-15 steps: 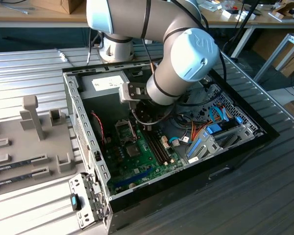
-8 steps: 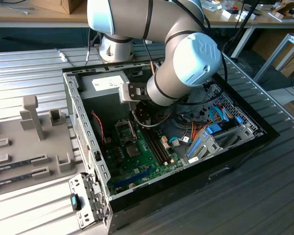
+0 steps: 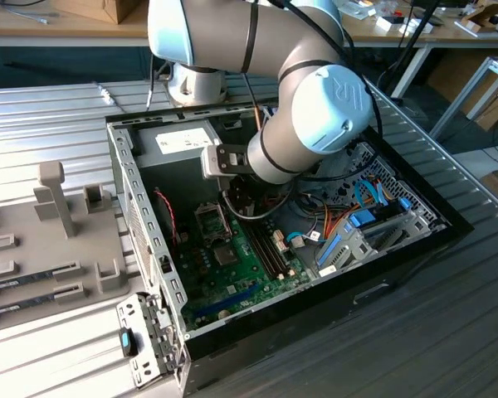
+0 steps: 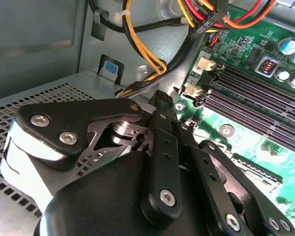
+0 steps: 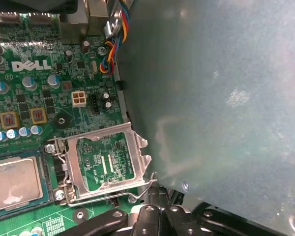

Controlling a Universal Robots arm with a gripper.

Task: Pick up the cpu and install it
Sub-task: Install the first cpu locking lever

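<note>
The cpu [image 5: 12, 183], a flat square chip with a silver-grey top, lies in the motherboard socket in the first wrist view. Right beside it the metal load plate [image 5: 108, 164] is swung open, and green board shows through its window. The black links of my gripper [image 5: 152, 219] sit just past the plate's edge, clear of the cpu, with nothing seen in them. In the exterior view my gripper [image 3: 239, 199] hangs inside the open computer case, just above the socket [image 3: 212, 220]. The second wrist view looks along the gripper [image 4: 162, 147] from behind, over the green board.
A grey case wall [image 5: 226, 98] stands close beside the socket. Cable bundles [image 4: 152, 64] and black memory slots [image 4: 255, 98] lie around the gripper. A grey box with a white label [image 3: 178, 143] fills the case's back. On the exterior view's left, a tray [image 3: 50, 240] holds memory sticks [image 3: 33, 278].
</note>
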